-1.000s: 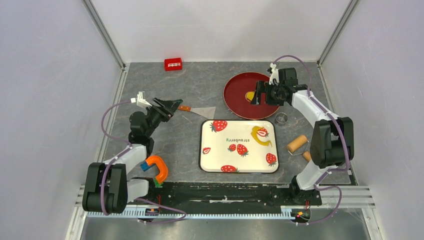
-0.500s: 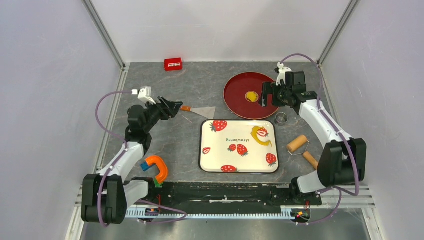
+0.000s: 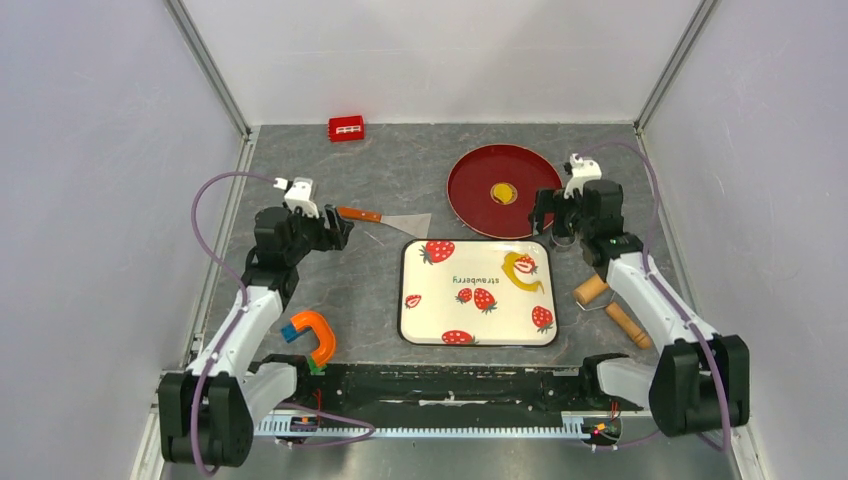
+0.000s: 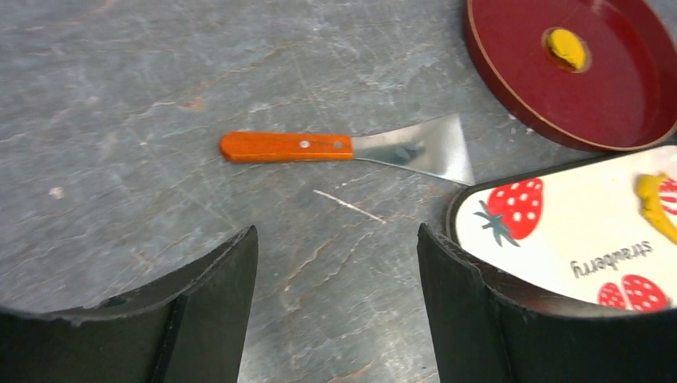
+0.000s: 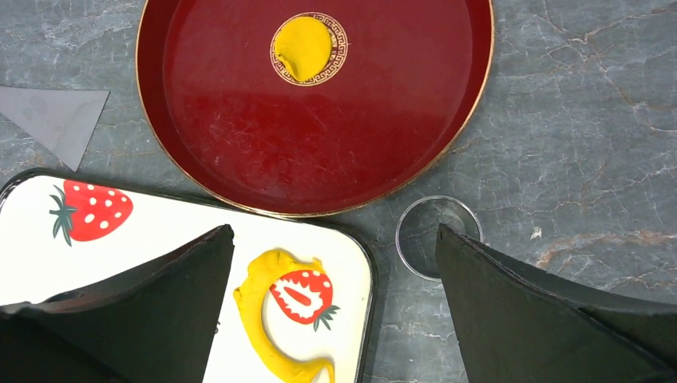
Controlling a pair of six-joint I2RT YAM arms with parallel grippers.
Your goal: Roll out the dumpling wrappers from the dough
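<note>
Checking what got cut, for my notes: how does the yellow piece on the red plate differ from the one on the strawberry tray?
The dumpling wrapper is a small round disc; the leftover dough is a longer, ragged, hooked strip. The dumpling wrapper sits at the centre of the red plate; the leftover dough lies near a corner of the strawberry tray, curving round a strawberry print. Both are bright yellow and flat.

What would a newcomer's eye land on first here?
The red plate at the far right, with one small yellow dough disc at its centre. Then the strawberry tray mid-table, with a ragged yellow dough strip near its far right corner. The left gripper and right gripper hang open and empty.
</note>
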